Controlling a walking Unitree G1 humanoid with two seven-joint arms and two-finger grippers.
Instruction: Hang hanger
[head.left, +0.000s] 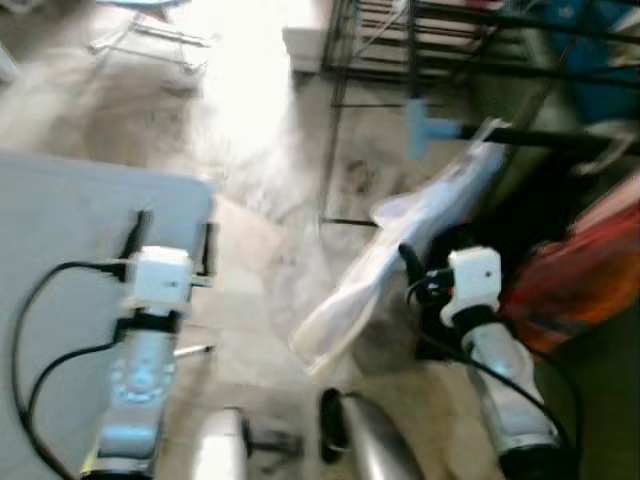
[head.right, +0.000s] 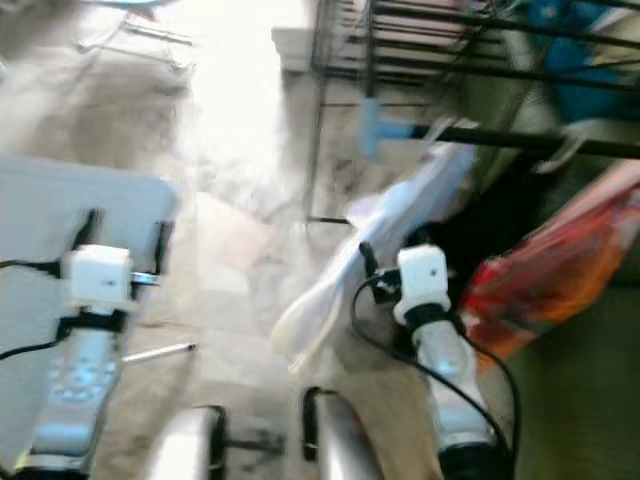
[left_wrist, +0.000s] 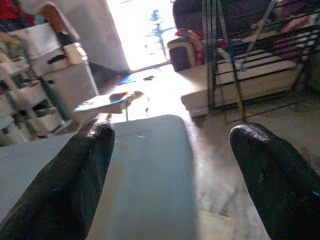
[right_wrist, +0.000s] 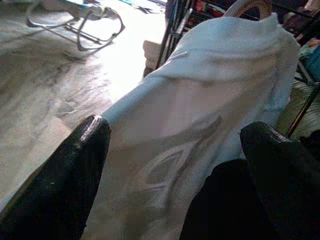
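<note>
Right hand (right_wrist: 170, 175), fingers spread, faces white garment (right_wrist: 210, 100) on rail (head.left: 560, 140).

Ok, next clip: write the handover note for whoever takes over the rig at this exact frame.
Left hand: open, holding nothing, hovering over the edge of the grey table.
Right hand: open, right behind the white garment, not gripping it.
The white garment sits on a hanger whose top peeks above the collar. It hangs tilted from the black rail of the black metal rack, next to an orange-red garment.
Done: the garment appears to be on the rail already, though blur hides the hook.
Left: confirm the hook is seated, then back the right arm away.
</note>
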